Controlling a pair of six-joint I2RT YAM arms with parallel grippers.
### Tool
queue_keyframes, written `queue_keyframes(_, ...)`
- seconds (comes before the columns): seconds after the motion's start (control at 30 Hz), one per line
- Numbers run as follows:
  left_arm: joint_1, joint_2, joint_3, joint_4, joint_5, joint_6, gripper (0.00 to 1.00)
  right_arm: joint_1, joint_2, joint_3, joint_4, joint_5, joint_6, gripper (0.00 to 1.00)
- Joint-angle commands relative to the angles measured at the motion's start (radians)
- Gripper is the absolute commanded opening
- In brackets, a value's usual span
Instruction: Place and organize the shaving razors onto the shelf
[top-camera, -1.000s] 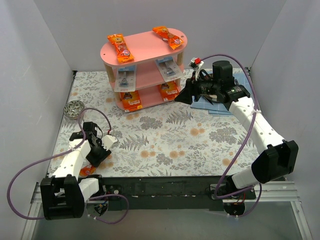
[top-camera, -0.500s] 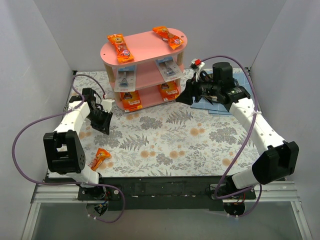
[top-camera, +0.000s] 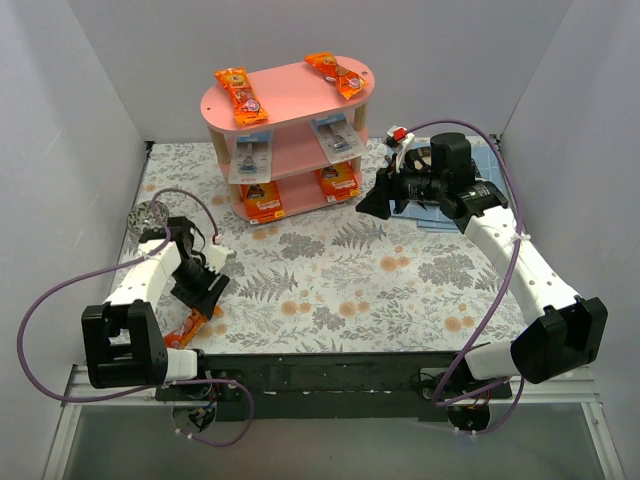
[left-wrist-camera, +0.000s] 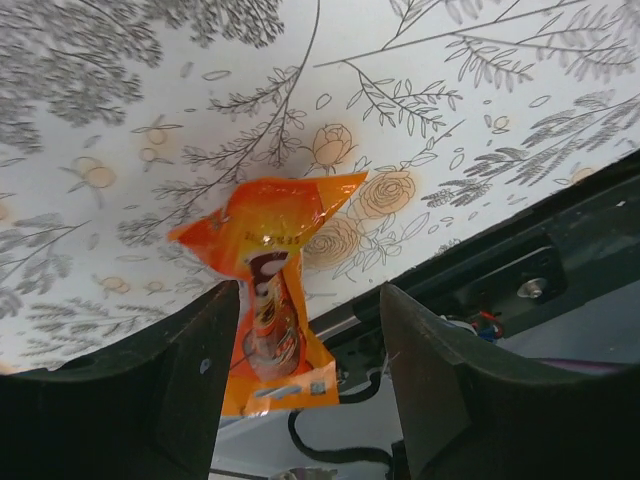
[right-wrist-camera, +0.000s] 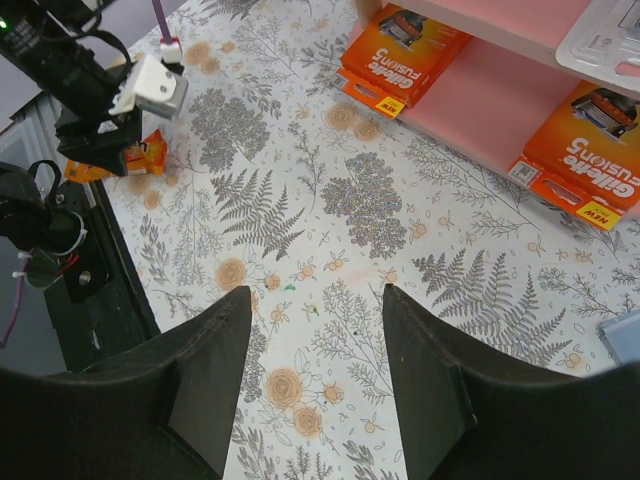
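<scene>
While the left gripper (top-camera: 205, 288) hangs low over the near-left edge of the flower-printed tablecloth (top-camera: 330, 275), its 2 fingers (left-wrist-camera: 200, 395) stand apart on either side of a long orange crinkly bag (left-wrist-camera: 268, 265). This bag lies flat on the cloth, its near end reaching over the black rail (left-wrist-camera: 520, 265). I cannot tell whether the fingers touch it.

The right gripper (top-camera: 372, 205) hovers at the far right, just beside the pink 3-tier shelf (top-camera: 295, 92), its fingers spread wide with nothing between them.

On the shelf's top board lie 2 orange crinkly bags (top-camera: 238, 95), 1 toward each end. The middle board carries 2 clear blister packs (top-camera: 250, 155), and the bottom board 2 flat orange cards (right-wrist-camera: 400, 45). A round metal dish (top-camera: 148, 216) sits at the far left of the table.
</scene>
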Motion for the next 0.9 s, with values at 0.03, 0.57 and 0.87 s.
queue_keyframes(0.03,0.004,-0.025,-0.119,0.113,-0.036,0.017,0.57,-0.003,0.009,0.023,0.020,-0.003,-0.005,0.63)
queue_keyframes(0.57,0.004,0.211,0.134,0.196,0.149,-0.325,0.07,-0.003,0.024,0.021,0.006,0.080,-0.005,0.62)
queue_keyframes(0.87,0.029,0.323,0.243,0.275,0.217,-0.731,0.04,0.052,0.055,0.015,-0.012,0.168,0.015,0.61)
